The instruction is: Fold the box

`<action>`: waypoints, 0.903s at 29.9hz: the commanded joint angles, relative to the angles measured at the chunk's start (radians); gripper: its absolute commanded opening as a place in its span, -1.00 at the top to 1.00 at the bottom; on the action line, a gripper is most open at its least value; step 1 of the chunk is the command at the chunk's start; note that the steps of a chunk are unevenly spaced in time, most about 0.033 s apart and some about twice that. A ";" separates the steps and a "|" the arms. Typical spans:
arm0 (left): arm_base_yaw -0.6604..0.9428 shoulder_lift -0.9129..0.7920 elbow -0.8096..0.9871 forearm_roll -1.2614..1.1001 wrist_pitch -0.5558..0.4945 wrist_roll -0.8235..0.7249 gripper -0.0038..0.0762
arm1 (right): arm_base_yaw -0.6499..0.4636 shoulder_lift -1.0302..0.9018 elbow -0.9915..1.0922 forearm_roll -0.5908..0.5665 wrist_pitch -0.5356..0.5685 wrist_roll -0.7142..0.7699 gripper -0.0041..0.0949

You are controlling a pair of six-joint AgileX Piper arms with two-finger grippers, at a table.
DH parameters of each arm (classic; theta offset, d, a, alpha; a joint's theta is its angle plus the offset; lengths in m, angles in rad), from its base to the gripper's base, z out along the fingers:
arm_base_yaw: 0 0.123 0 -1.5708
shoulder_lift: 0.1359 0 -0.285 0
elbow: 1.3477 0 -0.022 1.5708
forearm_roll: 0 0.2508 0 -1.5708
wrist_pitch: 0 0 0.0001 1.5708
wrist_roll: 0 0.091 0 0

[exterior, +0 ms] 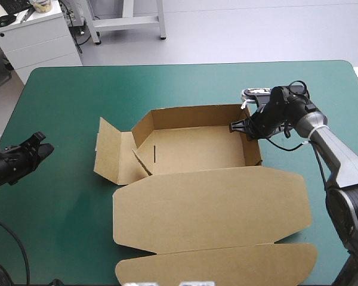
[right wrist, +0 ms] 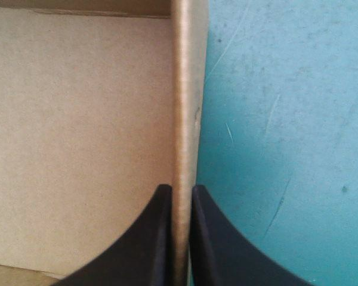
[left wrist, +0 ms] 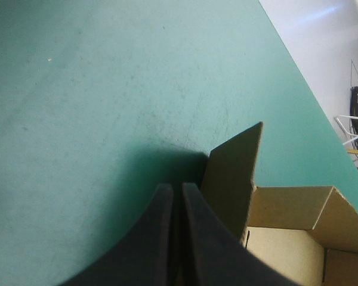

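While the box (exterior: 194, 152) sits midway on the table (exterior: 65, 89), its lid (exterior: 212, 208) flat toward the near edge, the right jaws pinch its upright right wall (right wrist: 182, 119). Pressed together and empty, the left jaws hover near the left edge.

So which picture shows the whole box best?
The high view: the whole box shows, tray and flat lid toward the near edge. The left wrist view catches only its left flap and part of the tray; the right wrist view much of the tray's floor and one wall, clamped in the right gripper.
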 commanded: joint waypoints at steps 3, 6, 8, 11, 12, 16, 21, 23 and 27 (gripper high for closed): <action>0.001 -0.024 -0.023 -0.057 -0.019 0.002 0.87 | -0.001 -0.037 -0.043 0.009 0.034 -0.007 0.02; 0.001 -0.024 -0.023 -0.051 -0.021 0.002 0.87 | -0.001 -0.037 -0.098 0.009 0.064 -0.007 -0.43; 0.001 -0.024 -0.023 -0.049 -0.023 0.002 0.87 | -0.001 -0.037 -0.144 0.001 0.104 0.012 -0.61; 0.001 -0.024 -0.023 -0.049 -0.025 0.002 0.87 | -0.001 -0.037 -0.228 -0.016 0.189 0.049 -0.67; 0.001 -0.024 -0.023 -0.049 -0.025 0.002 0.88 | -0.001 -0.037 -0.251 -0.033 0.215 0.054 -0.67; 0.001 -0.024 -0.023 -0.049 -0.025 0.002 0.91 | -0.001 -0.057 -0.309 -0.084 0.251 0.117 -0.67; 0.001 -0.024 -0.023 -0.049 -0.023 0.002 0.93 | -0.001 -0.109 -0.309 -0.088 0.251 0.133 -0.67; 0.001 -0.024 -0.023 -0.049 -0.023 0.002 0.93 | -0.001 -0.138 -0.303 -0.075 0.251 0.133 -0.67; 0.001 -0.024 -0.023 -0.049 -0.023 0.002 0.93 | 0.001 -0.203 -0.235 -0.049 0.251 0.144 -0.67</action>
